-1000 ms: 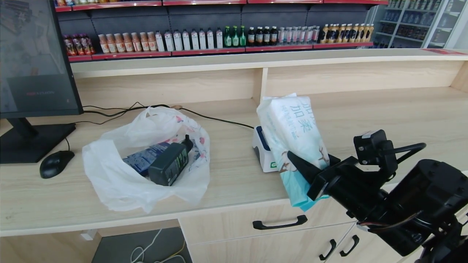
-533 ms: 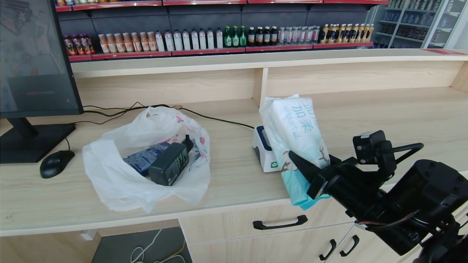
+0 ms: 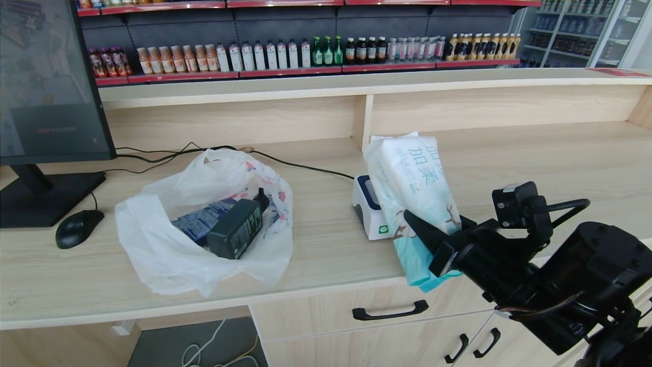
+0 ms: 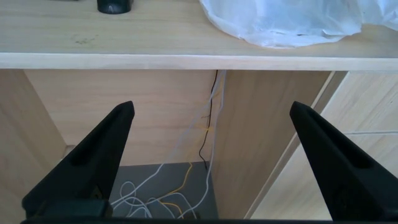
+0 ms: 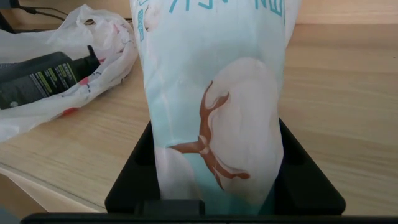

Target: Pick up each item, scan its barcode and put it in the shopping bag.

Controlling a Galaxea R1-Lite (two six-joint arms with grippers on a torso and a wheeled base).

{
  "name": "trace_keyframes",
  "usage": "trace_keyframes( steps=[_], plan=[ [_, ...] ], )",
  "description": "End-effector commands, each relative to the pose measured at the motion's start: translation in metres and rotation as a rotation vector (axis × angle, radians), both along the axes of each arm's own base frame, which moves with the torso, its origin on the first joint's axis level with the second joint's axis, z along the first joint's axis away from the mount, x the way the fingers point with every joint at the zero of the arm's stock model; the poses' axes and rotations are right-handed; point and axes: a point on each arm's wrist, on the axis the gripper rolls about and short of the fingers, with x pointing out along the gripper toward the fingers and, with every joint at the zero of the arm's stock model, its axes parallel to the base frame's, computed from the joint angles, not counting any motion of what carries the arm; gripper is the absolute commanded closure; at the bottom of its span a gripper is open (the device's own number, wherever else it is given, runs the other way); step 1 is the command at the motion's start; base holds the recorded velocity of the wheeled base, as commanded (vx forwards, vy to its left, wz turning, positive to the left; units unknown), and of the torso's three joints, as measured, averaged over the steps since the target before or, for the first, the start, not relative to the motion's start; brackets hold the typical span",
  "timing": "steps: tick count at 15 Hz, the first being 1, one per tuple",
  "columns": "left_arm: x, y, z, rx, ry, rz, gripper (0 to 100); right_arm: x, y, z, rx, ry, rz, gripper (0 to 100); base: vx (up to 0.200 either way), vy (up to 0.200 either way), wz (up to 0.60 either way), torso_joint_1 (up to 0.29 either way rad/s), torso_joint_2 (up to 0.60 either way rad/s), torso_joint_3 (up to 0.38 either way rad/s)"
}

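The right gripper [image 3: 433, 227] is clenched on the lower end of the tissue pack [image 3: 413, 176], held tilted just beside the scanner [image 3: 368, 214] on the bench [image 3: 326, 250]; the left gripper [image 4: 211, 109] hangs released below the bench edge. Soft and gripped at one end, the pack could sag or slip on the way to the shopping bag [image 3: 163, 255], or its barcode could face away from the scanner and go unread.

The tissue pack [image 3: 415, 178] clamped in the right hand [image 3: 434, 220] has drifted slightly to the right over the counter [image 3: 326, 244]. With it the hand has eased right, and more of the scanner [image 3: 368, 214] now shows.
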Motion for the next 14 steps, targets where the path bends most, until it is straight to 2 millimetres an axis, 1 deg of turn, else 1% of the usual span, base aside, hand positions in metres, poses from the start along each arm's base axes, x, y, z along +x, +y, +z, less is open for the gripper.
trace_keyframes(
  steps=[1,3,5,10,14],
  plan=[
    [0.000,0.000,0.000,-0.001,-0.001,0.000,0,-0.001,0.006,0.014,0.031,-0.057,0.017,100,0.000,0.000,0.00,0.000,0.00,0.000],
    [0.000,0.000,0.000,-0.001,-0.001,0.000,0,-0.004,0.008,0.027,0.060,-0.102,0.030,100,-0.200,0.000,0.00,0.012,0.01,0.000],
    [0.000,0.000,0.000,-0.001,-0.001,0.000,0,-0.011,0.004,0.033,0.064,-0.121,0.027,100,-0.200,0.000,0.00,0.007,0.01,0.000],
    [0.000,0.000,0.000,-0.001,-0.001,0.000,0,-0.018,-0.002,0.035,0.068,-0.124,0.023,100,0.000,0.000,0.00,0.000,0.00,0.000],
    [0.000,0.000,0.000,-0.001,-0.001,0.000,0,-0.015,-0.002,0.041,0.087,-0.142,-0.005,100,0.000,0.000,0.60,0.004,0.00,0.002]
  ],
)
